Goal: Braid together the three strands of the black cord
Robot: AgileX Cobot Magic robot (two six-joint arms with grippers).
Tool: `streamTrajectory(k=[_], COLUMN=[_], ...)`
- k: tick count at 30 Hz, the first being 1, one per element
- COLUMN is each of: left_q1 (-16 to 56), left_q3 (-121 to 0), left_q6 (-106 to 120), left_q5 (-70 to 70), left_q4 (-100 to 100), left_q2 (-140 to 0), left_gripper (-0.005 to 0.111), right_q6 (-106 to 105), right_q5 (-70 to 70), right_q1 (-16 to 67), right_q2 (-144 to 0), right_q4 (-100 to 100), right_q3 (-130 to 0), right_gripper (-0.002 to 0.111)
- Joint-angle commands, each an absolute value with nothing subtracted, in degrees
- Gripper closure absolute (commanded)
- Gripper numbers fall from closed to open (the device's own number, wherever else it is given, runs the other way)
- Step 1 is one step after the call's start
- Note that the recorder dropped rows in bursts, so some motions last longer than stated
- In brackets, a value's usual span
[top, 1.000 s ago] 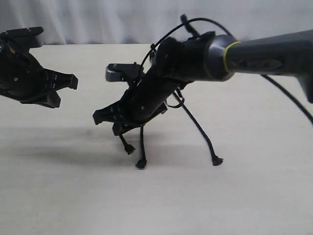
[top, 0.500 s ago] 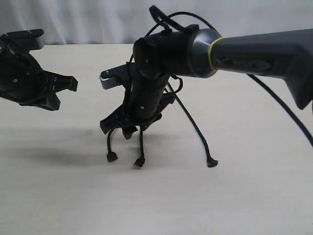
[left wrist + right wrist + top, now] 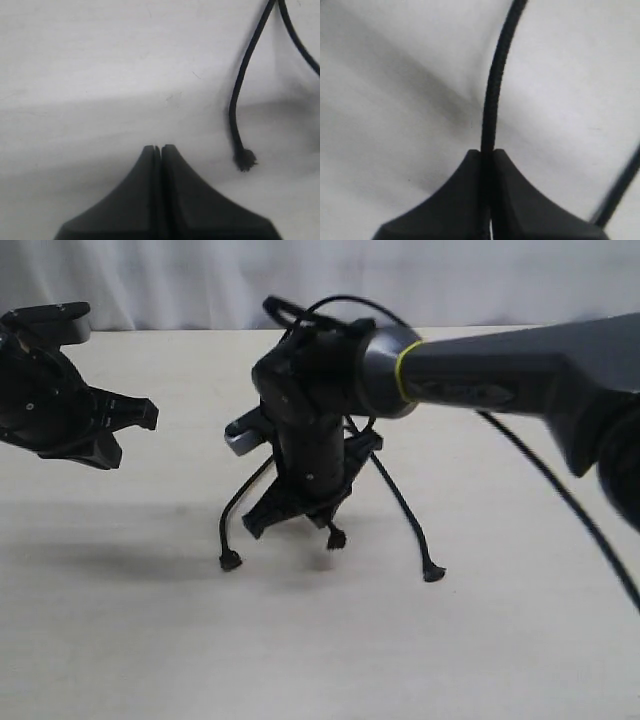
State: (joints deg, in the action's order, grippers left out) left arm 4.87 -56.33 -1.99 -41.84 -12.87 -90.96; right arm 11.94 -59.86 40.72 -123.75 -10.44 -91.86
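Three strands of the black cord fan out on the pale table under my right arm. The left strand [image 3: 238,515] [image 3: 239,90] lies loose, its knotted tip [image 3: 230,561] on the table. The middle strand [image 3: 335,537] [image 3: 495,85] is pinched in my right gripper [image 3: 262,524] [image 3: 487,151], which points down over the table with this strand's tip dangling just above it. The right strand [image 3: 405,510] lies loose and ends in its tip [image 3: 433,573]. The cord's bound end is hidden behind the right arm. My left gripper [image 3: 150,413] [image 3: 157,147] hovers at the left, shut on nothing.
Smooth robot cables loop over the right wrist [image 3: 330,302] and trail down at the right [image 3: 560,500]. The right arm's thick grey link [image 3: 500,365] crosses the upper right of the table. A white curtain [image 3: 200,280] backs the table's far edge.
The right gripper has swung right and turned downward with the middle strand, lifting its tip off the table. The left strand's tip slid left. The left arm stayed still.
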Motion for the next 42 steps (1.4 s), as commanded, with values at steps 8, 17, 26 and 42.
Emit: streamTrajectory(k=[8, 17, 26, 42], left_q1=[26.1, 31.2, 34.8, 44.0], left_q3=[-56.8, -66.7, -86.3, -119.8], left_q6=[-12.3, -15.1, -15.2, -16.5], left_q5=[-32.8, -38.1, -47.8, -61.1], left_q4=[-12.7, -12.3, -11.0, -8.9], left_q2=[-93.8, -103.1, -116.0, -140.9], left_gripper=[0.107, 0.107, 0.107, 0.064], right_q6=[2.2, 2.4, 5.2, 1.1], right_q5=[-58.3, -54.4, -54.9, -47.7], right_q1=[15.8, 14.2, 2.0, -6.2], right_q2=[-116.1, -114.6, -101.1, -91.5], right_q4=[-6.5, -1.7, 3.7, 8.8], right_q3=[-79.1, -75.7, -71.8, -56.9], right_gripper=[0.104, 0.057, 0.057, 0.057])
